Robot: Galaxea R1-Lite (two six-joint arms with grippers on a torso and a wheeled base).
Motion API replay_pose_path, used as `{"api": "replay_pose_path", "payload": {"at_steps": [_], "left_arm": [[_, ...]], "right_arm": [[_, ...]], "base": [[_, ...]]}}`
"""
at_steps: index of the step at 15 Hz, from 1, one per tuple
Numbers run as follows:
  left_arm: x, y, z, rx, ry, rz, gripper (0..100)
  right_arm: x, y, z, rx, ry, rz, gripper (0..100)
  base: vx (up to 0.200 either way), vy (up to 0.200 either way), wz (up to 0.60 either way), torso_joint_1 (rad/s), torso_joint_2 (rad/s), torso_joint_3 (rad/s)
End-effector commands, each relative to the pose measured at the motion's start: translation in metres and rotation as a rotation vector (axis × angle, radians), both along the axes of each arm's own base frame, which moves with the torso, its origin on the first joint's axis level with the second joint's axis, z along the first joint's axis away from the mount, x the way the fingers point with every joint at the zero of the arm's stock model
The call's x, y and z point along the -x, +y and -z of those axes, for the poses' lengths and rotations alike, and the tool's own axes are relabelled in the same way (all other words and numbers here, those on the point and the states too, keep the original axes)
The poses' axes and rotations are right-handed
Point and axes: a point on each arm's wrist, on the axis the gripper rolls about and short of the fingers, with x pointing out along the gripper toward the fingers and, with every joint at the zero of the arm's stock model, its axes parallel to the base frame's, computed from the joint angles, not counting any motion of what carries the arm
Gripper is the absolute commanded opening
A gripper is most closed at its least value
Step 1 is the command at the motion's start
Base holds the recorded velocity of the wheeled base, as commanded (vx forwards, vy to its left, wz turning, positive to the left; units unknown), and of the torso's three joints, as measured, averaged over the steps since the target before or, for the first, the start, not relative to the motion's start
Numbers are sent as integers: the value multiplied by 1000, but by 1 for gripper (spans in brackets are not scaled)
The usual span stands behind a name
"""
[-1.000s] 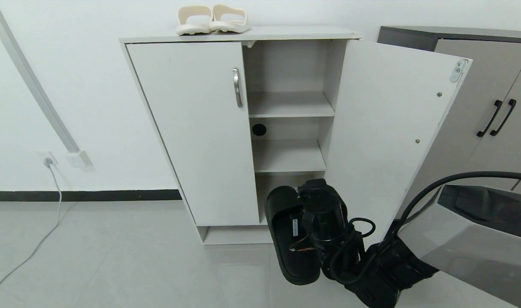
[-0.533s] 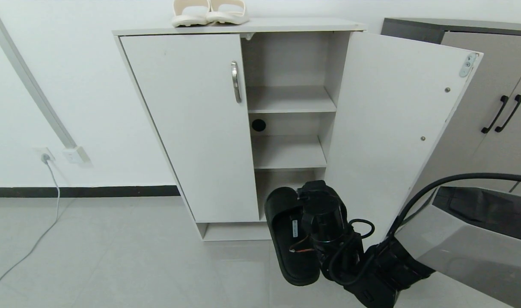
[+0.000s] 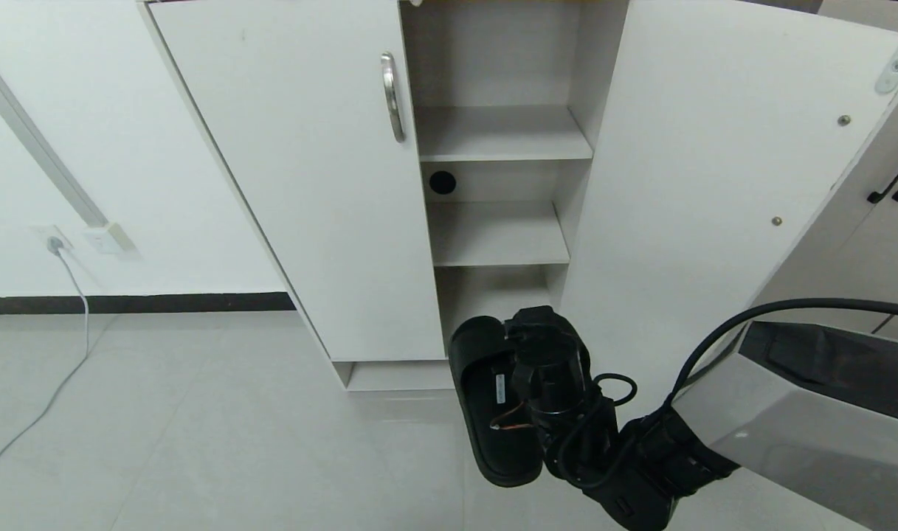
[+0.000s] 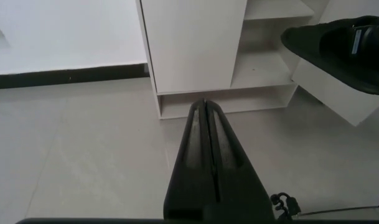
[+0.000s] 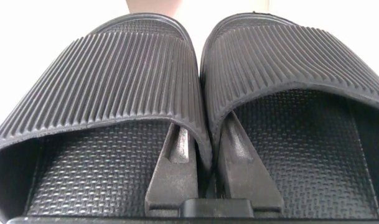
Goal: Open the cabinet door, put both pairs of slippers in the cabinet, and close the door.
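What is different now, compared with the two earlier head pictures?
Mainly the head camera moved: the cabinet sits higher and larger in the view, with its top now cut off. Whether the slippers came nearer to it, I cannot tell. The right claw still holds the black slippers before the bottom compartment. The right door stays open; the left door and left claw stay shut.

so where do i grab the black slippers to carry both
On the black slippers, pinch the two touching inner walls, one finger in each footbed, coming from the heel end, as the right gripper does; lying side by side, one pinch holds both.
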Motion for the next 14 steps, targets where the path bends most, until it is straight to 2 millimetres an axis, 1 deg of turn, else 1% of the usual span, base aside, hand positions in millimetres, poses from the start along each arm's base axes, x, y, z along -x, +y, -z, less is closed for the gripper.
{"api": "replay_pose_path", "payload": {"at_steps": [1, 4, 6, 8, 10, 14], "left_arm": [[0, 0, 0, 0, 2, 0, 0], [0, 0, 0, 0, 2, 1, 0], [0, 0, 0, 0, 2, 0, 0], [0, 0, 0, 2, 2, 0, 0], [0, 0, 0, 2, 2, 0, 0], [0, 0, 0, 2, 2, 0, 0]], "right_arm": [[2, 1, -1, 0, -8, -2, 0], [5, -3, -15, 8, -180, 20, 0], [7, -3, -23, -6, -250, 18, 0], [7, -4, -27, -7, -267, 24, 0], [2, -10, -29, 18, -274, 46, 0], [-6, -22, -39, 24, -292, 81, 0]], "base": [[0, 0, 0, 2, 2, -188], [0, 0, 0, 1, 5, -198], [0, 0, 0, 10, 0, -200], [0, 0, 0, 2, 2, -161], [0, 0, 0, 0, 0, 0], [0, 0, 0, 0, 0, 0]]}}
